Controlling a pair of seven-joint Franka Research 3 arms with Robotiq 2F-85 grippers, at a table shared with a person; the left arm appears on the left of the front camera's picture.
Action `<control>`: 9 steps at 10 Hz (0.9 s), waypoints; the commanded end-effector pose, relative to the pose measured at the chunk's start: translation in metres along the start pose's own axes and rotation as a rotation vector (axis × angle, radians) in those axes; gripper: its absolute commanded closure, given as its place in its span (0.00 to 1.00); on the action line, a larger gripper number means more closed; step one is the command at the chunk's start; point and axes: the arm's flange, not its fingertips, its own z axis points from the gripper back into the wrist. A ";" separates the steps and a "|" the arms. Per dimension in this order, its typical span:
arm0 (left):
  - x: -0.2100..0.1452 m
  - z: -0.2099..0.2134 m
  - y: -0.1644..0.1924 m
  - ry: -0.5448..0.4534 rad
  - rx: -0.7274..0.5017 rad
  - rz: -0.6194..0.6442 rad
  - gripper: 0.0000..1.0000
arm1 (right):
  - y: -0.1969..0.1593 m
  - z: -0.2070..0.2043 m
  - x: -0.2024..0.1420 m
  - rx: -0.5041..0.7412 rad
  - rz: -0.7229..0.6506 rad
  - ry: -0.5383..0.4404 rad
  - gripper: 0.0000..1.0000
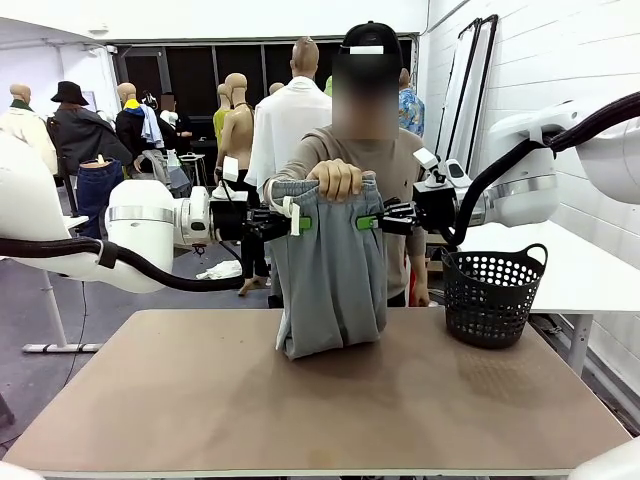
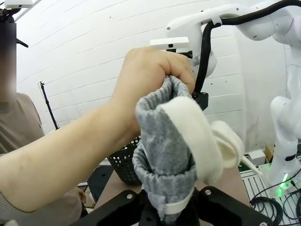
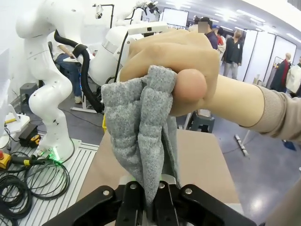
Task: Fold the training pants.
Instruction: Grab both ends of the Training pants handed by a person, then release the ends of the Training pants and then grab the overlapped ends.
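the training pants point(image 1: 330, 270) hang from the person's hand point(image 1: 337, 180), hem resting on the table point(image 1: 200, 400), with the left gripper point(image 1: 302, 223) and right gripper point(image 1: 364, 222) each clamped on a waistband side (legs seemingly doubled together, crosswise folds not yet made, i judge). both wrist views show grey jersey pinched between the fingers, which the front view leaves unclear, and the left one adds the white drawstring point(image 2: 197, 136).

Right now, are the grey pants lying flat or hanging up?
Hanging. The person's hand holds the training pants up by the waistband, the left gripper and right gripper pinch its sides, and the lower end touches the table.
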 end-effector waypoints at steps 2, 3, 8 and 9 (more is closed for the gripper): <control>0.000 0.000 0.000 0.000 0.000 0.000 1.00 | 0.000 0.000 0.000 0.000 0.000 0.000 1.00; 0.000 0.000 0.000 0.000 0.000 0.000 1.00 | 0.000 0.000 0.000 0.000 0.000 0.000 1.00; 0.000 0.000 0.000 0.000 0.000 0.000 1.00 | 0.000 0.000 0.000 0.000 0.000 0.000 1.00; 0.000 0.000 0.000 0.000 0.000 0.000 1.00 | 0.000 0.000 0.000 0.000 0.000 0.000 1.00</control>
